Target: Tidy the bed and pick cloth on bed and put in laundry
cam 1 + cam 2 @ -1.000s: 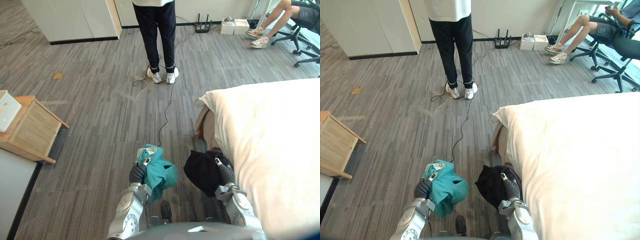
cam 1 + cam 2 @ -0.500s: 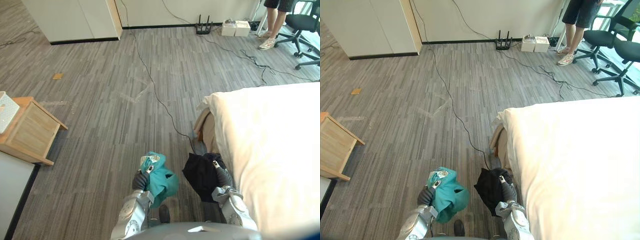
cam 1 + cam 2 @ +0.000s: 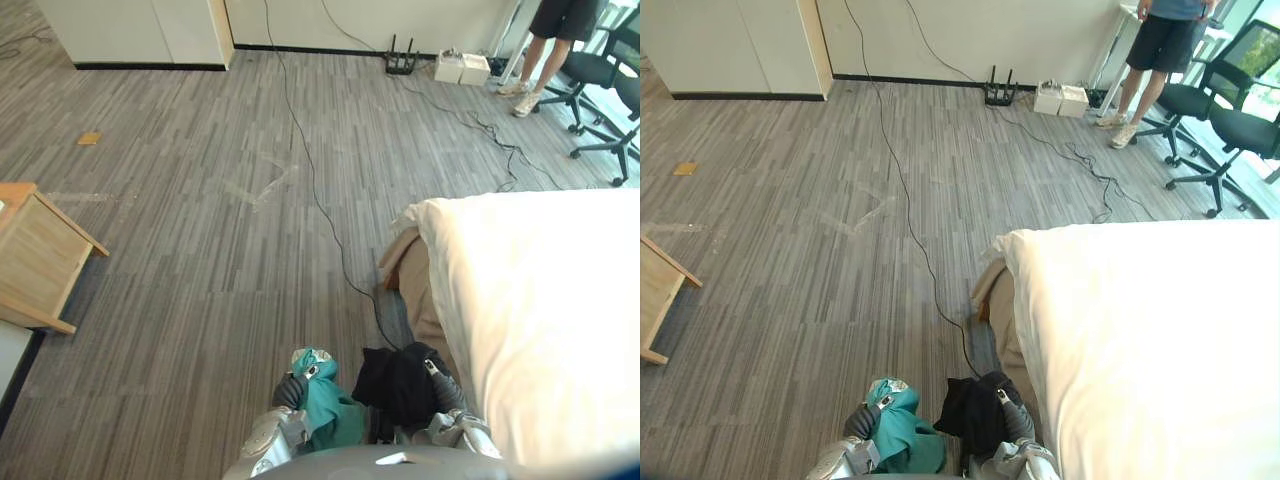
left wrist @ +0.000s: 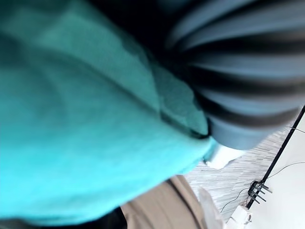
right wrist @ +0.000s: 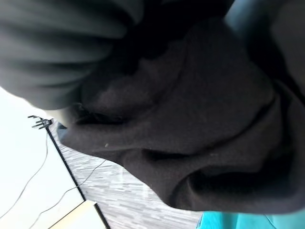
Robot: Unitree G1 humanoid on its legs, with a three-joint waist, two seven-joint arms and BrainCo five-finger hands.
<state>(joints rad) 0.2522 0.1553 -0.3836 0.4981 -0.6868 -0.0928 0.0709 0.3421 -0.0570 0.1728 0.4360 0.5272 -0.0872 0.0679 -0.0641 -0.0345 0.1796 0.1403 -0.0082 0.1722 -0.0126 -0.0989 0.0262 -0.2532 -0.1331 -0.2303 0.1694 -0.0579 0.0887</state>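
My left hand [image 3: 290, 392] is shut on a bunched teal cloth [image 3: 330, 418], held above the grey floor low in the eye views. The teal cloth [image 4: 71, 119] lies right against the hand's ribbed cover in the left wrist view. Close beside it, my right hand [image 3: 445, 395] is shut on a black cloth [image 3: 393, 380], which hangs next to the bed's corner. The black cloth [image 5: 190, 133] drapes over that hand in the right wrist view. The bed [image 3: 550, 320] with its white sheet lies to the right.
A wooden nightstand [image 3: 35, 255] stands at the left. A black cable [image 3: 320, 200] runs across the floor to the bed's tan corner [image 3: 405, 265]. A person [image 3: 555, 30] and office chairs [image 3: 605, 75] are at the far right; white cabinets [image 3: 130, 25] line the back wall.
The camera has moved, and both hands with their cloths show lower and closer together. The person who stood in the middle of the floor is gone; one now stands by the chairs.
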